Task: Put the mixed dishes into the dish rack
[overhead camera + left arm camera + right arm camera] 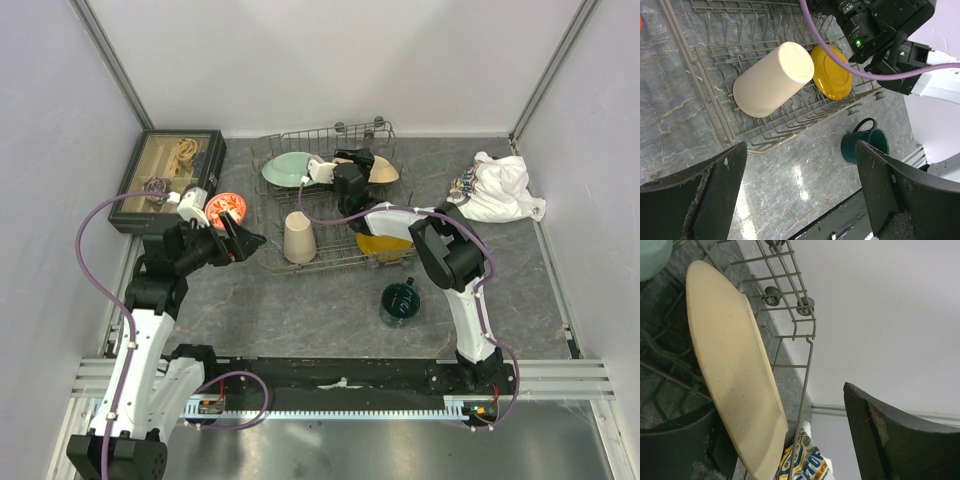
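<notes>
Your right pincer (pixel 355 160) is open around the tan plate (pixel 730 365), far right in the rack (pixel 280 200); left pincer (pixel 800 147) open, empty.

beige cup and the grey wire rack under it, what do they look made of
Beige cup: probably glazed ceramic, possibly plastic; opaque, smooth, with a soft sheen on its flat end. Grey wire dish rack: thin metal rods, seemingly coated, since they look dull rather than shiny.

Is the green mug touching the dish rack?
Apart. The top view shows the dark green mug standing by itself on the table, with a clear strip of bare tabletop between it and the dish rack.
</notes>
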Robot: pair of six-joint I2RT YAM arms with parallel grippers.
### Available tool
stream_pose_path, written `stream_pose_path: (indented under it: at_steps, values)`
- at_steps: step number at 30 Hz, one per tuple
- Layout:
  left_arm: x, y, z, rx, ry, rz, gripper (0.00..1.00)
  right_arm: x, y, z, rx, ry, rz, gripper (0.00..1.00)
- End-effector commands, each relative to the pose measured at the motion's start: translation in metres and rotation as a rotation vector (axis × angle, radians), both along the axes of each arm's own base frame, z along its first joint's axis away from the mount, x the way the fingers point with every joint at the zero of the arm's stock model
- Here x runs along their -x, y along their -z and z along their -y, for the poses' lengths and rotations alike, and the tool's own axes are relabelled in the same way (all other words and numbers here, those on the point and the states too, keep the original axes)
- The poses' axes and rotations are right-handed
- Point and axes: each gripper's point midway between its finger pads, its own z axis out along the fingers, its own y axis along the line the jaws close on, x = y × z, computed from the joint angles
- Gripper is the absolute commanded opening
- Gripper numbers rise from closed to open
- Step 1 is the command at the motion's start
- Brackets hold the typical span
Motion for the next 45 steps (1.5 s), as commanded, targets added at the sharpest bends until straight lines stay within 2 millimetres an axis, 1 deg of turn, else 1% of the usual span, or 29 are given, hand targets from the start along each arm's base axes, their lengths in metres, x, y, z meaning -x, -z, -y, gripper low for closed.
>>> stream_pose_path:
  at_steps: [1,4,5,6,8,9,12,17,22,27,28,30,31,35,37,38,40,41,43,45]
  values:
    - [0.001,-0.009,0.003,0.025,0.017,0.033,0.95,0.005,-0.058,0.006,-0.133,0.006,0.093,0.83]
    - [0.002,-0.009,0.004,0.027,0.016,0.034,0.95,0.009,-0.059,0.006,-0.148,-0.001,0.074,0.83]
    - [0.002,-0.009,0.004,0.029,0.015,0.035,0.95,0.011,-0.056,0.006,-0.153,-0.003,0.058,0.84]
    - [0.003,-0.009,0.004,0.030,0.018,0.034,0.95,0.012,-0.057,0.006,-0.158,-0.006,0.053,0.84]
    - [0.004,-0.009,0.004,0.032,0.017,0.032,0.95,0.014,-0.052,0.007,-0.157,-0.009,0.026,0.83]
    - [0.004,-0.009,0.004,0.032,0.017,0.032,0.95,0.014,-0.054,0.007,-0.168,-0.009,0.026,0.84]
    - [0.006,-0.010,0.003,0.030,0.015,0.036,0.95,0.017,-0.049,0.006,-0.170,-0.016,0.006,0.83]
    - [0.007,-0.008,0.003,0.028,0.014,0.028,0.95,0.020,-0.045,0.009,-0.171,-0.010,-0.007,0.83]
    - [0.008,-0.010,0.003,0.030,0.015,0.033,0.95,0.026,-0.040,0.013,-0.172,-0.005,-0.022,0.83]
    - [0.009,-0.010,0.004,0.031,0.015,0.032,0.95,0.031,-0.039,0.016,-0.180,-0.003,-0.030,0.83]
    - [0.009,-0.011,0.003,0.032,0.014,0.033,0.95,0.033,-0.036,0.017,-0.178,-0.003,-0.040,0.83]
    - [0.010,-0.010,0.003,0.034,0.012,0.029,0.95,0.035,-0.037,0.018,-0.192,-0.001,-0.043,0.83]
    - [0.010,-0.009,0.003,0.036,0.010,0.026,0.95,0.037,-0.032,0.020,-0.188,0.000,-0.056,0.83]
    - [0.011,-0.009,0.004,0.041,0.009,0.026,0.95,0.044,-0.031,0.022,-0.206,0.001,-0.074,0.83]
    - [0.011,-0.009,0.004,0.044,0.008,0.021,0.95,0.048,-0.025,0.020,-0.216,-0.008,-0.111,0.83]
    - [0.011,-0.008,0.004,0.044,0.008,0.021,0.95,0.050,-0.027,0.019,-0.224,-0.016,-0.120,0.83]
    - [0.012,-0.010,0.004,0.047,0.007,0.023,0.95,0.053,-0.021,0.017,-0.237,-0.028,-0.151,0.83]
    - [0.012,-0.010,0.004,0.047,0.004,0.022,0.95,0.055,-0.023,0.017,-0.245,-0.032,-0.153,0.83]
    - [0.013,-0.011,0.003,0.047,0.000,0.025,0.95,0.059,-0.018,0.016,-0.258,-0.035,-0.181,0.83]
    - [0.013,-0.009,0.003,0.048,-0.004,0.017,0.95,0.061,-0.019,0.016,-0.278,-0.040,-0.195,0.83]
